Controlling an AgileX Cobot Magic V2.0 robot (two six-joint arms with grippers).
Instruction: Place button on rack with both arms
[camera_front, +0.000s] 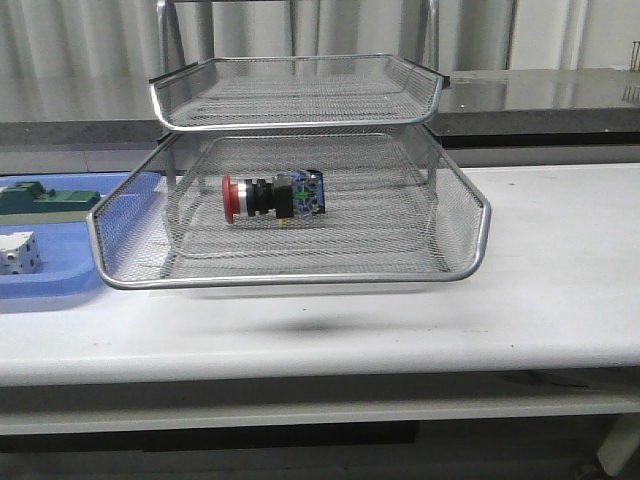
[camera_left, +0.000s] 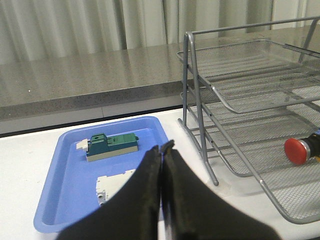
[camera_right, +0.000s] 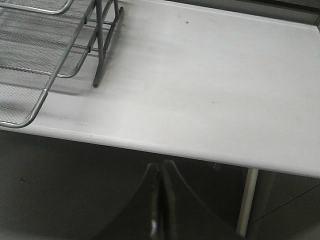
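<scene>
two grippers, both with fingers pressed together and holding nothing. left gripper (camera_left: 161, 150) seen from its wrist camera as a pair of black fingers (camera_left: 145, 190) meeting at a thin seam, tips raised over the near edge of the blue tray (camera_left: 55, 190), clear of everything. right gripper (camera_right: 161, 172) likewise sealed along a narrow line, hanging off the table (camera_right: 210, 85), above and in front of its front edge, with only dark floor under it. neither arm visible from the front camera.

just beyond the left fingertips, inside the blue tray: white cube (camera_left: 112, 186) nearest, partly hidden by the fingers, then green block (camera_left: 111, 146) farther back, lying flat. off to the side of the left gripper and farther out, the rack (camera_left: 240, 95) standing on the table, its thin legs just beside the tray's edge. ahead of the right gripper and across to one side, the same rack's pulled-out mesh tray corner set back from the table front.

from the front camera: lower mesh tray drawn forward, upper tray pushed back above it. button (camera_front: 272, 196) lying on its side on the mesh of the drawn-out tray, near its middle, red head pointing toward the left-arm side, blue rear block toward the right-arm side. well apart from both grippers. curtain and grey counter behind.
</scene>
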